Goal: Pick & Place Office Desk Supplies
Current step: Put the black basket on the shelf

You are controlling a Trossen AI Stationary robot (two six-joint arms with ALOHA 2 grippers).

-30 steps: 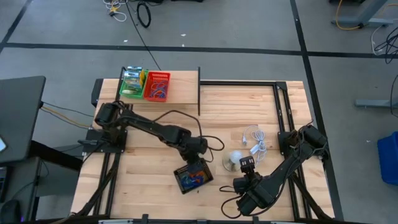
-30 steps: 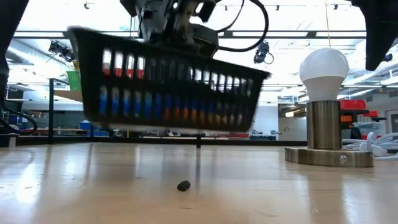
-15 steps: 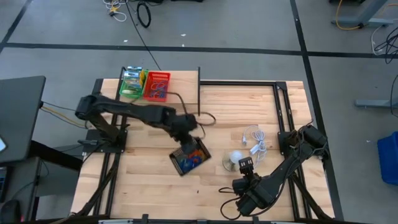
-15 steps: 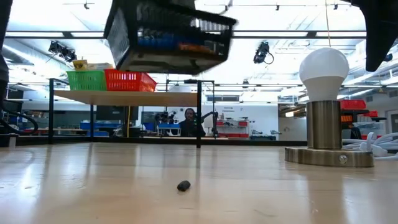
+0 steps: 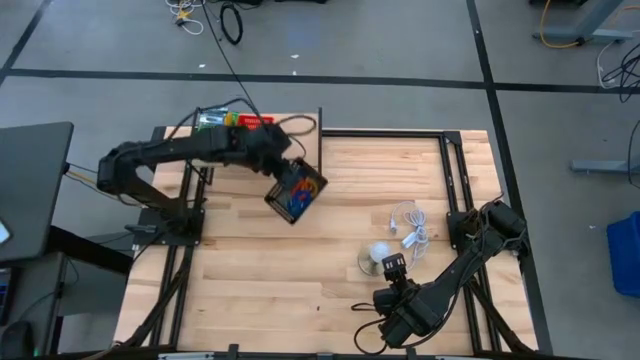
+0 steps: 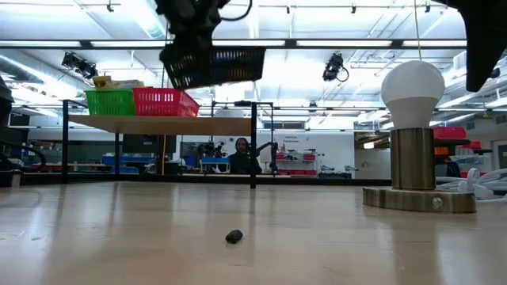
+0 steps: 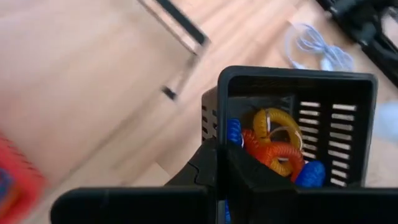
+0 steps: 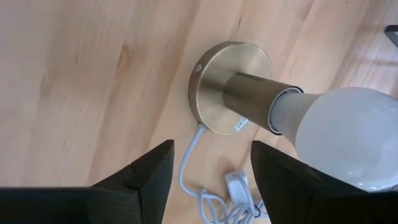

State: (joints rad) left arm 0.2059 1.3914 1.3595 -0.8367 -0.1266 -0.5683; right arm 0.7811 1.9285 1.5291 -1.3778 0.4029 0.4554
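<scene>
The wooden table (image 5: 300, 270) carries a raised wooden shelf (image 6: 158, 123) at its far left corner, and two dark arms work over it. The left arm reaches from its base at the table's left edge toward the shelf; the left gripper (image 5: 272, 163) is clamped tight on the rim of a black mesh basket (image 5: 296, 192) and holds it in the air, tilted, just beside the shelf's near right end and well above the table surface. The right arm lies low along the near right side; the right gripper (image 8: 208, 171) has its fingers spread wide with nothing between them and hangs just beside the lamp. The lamp consists of a white globe bulb (image 6: 412, 84) on a brass stem and round base (image 8: 214, 84), with a white cord (image 5: 410, 225) coiled just beside it. On the shelf stand a red basket (image 6: 165, 102) and a green basket (image 6: 109, 101), touching side by side. Inside the lifted black basket lie the coloured loops (image 7: 273, 146), orange, yellow and blue. A small dark piece (image 6: 234, 236) rests alone on the near table surface.
</scene>
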